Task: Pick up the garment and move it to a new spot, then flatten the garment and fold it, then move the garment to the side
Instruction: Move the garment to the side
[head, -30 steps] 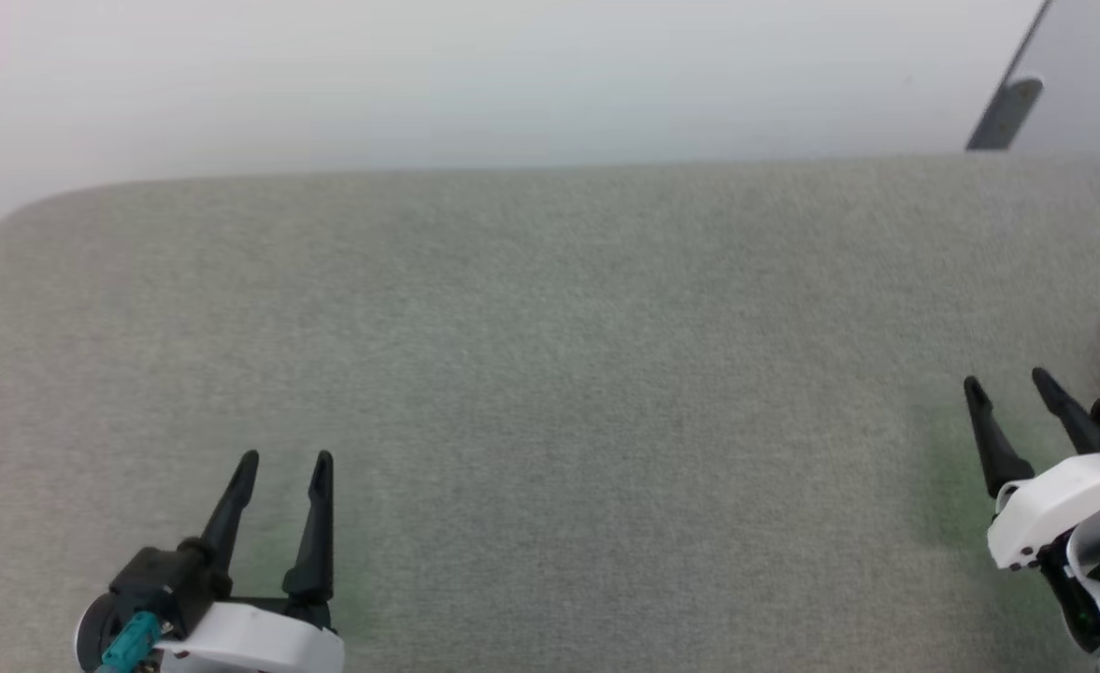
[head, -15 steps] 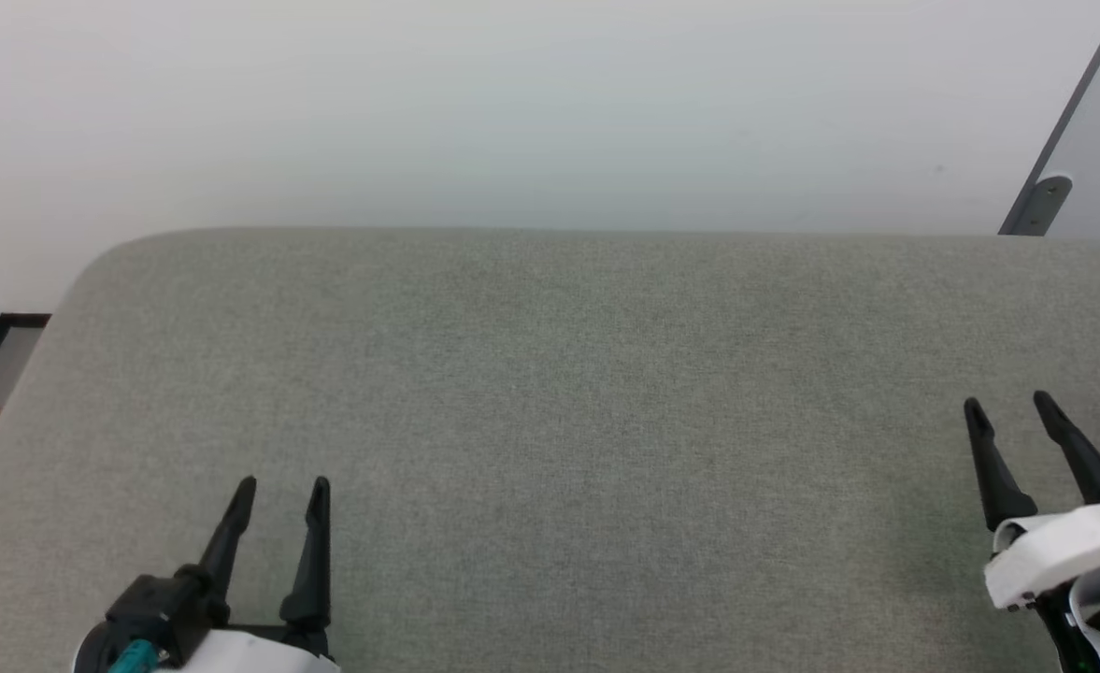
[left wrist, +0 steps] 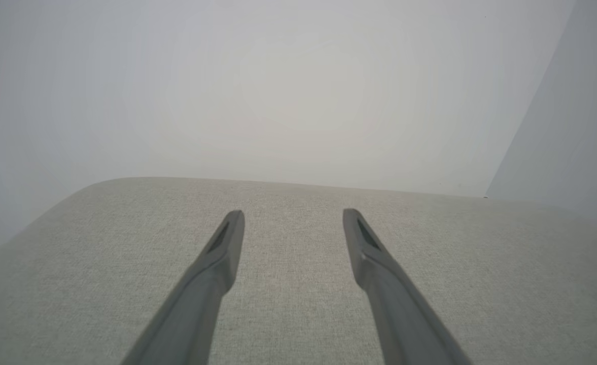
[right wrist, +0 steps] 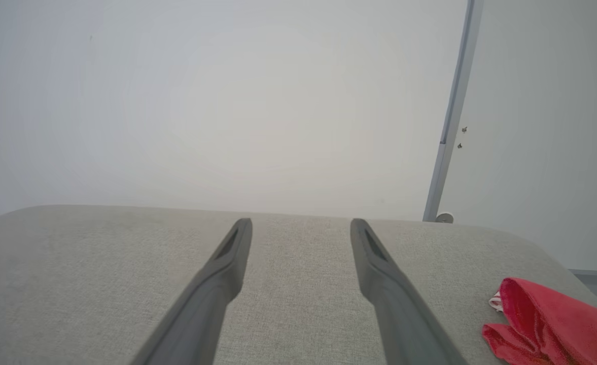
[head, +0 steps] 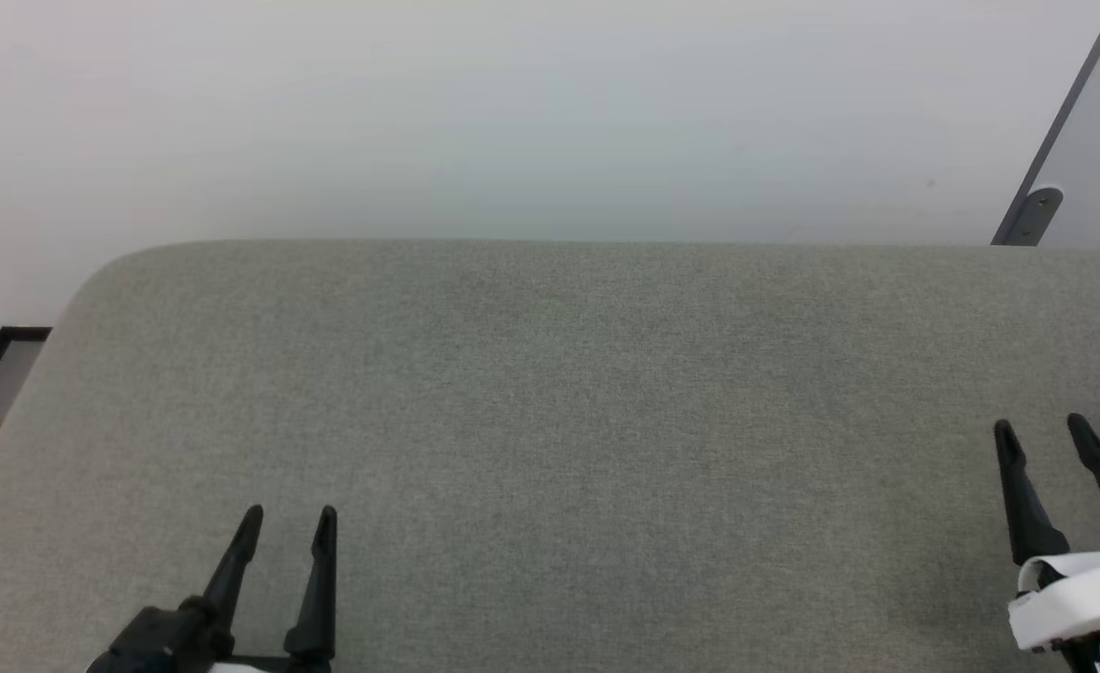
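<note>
Both pairs of jaws stand spread wide with nothing between them. The left gripper [head: 290,514] hangs over the grey-green fabric surface [head: 550,374]; in its own wrist view only bare cloth lies between and ahead of its two dark fingers [left wrist: 212,274]. The right gripper [head: 1041,423] is just as wide apart and holds nothing, its fingers [right wrist: 217,284] pointing toward the far edge of the surface and the pale wall [head: 512,112] beyond.

The garment [right wrist: 547,324] lies crumpled on the fabric just outside the right gripper's outer finger, near it but not touching. It shows as a bunched red heap with a scrap of red-and-white striped trim at its edge. From the left gripper it is well apart, far off past that gripper's inner finger. A grey panel edge with a small metal bracket [head: 1035,210] rises beyond the surface, ahead of the right jaws and slightly to their outer side.
</note>
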Robot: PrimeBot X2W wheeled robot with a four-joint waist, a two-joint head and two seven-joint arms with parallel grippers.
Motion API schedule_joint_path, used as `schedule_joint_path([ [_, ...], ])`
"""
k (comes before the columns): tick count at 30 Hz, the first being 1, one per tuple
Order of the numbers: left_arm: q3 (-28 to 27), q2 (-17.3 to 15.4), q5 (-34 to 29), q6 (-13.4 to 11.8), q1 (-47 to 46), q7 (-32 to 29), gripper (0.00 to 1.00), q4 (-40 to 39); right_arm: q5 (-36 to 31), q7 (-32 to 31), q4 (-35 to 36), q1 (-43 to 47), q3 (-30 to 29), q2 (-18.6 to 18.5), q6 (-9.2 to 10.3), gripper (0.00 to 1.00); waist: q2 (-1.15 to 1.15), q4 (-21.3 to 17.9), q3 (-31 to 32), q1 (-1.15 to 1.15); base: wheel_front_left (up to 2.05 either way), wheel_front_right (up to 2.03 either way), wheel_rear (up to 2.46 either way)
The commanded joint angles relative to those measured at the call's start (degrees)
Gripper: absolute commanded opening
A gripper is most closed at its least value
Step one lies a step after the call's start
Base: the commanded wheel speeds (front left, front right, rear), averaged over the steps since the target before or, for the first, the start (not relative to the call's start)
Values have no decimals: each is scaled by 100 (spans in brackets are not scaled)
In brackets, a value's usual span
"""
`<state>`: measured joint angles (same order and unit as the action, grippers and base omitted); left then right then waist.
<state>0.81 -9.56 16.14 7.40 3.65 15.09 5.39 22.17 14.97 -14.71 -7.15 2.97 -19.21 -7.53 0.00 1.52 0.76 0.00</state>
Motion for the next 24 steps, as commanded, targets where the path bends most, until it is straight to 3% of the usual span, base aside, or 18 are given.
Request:
schedule_joint_path([
  [1,-14,-14,7,12,92,3,100,-40,-62,16,114,133,-100,54,10,100,0,-4,10,0,0,0,0],
  [14,-167,91,311,12,564,3,100,-361,-171,-128,928,763,-720,400,10,100,0,-46,61,0,0,0,0],
  [24,-172,131,204,12,622,3,100,-430,-238,-246,1233,941,-834,584,10,100,0,-92,73,0,0,0,0],
])
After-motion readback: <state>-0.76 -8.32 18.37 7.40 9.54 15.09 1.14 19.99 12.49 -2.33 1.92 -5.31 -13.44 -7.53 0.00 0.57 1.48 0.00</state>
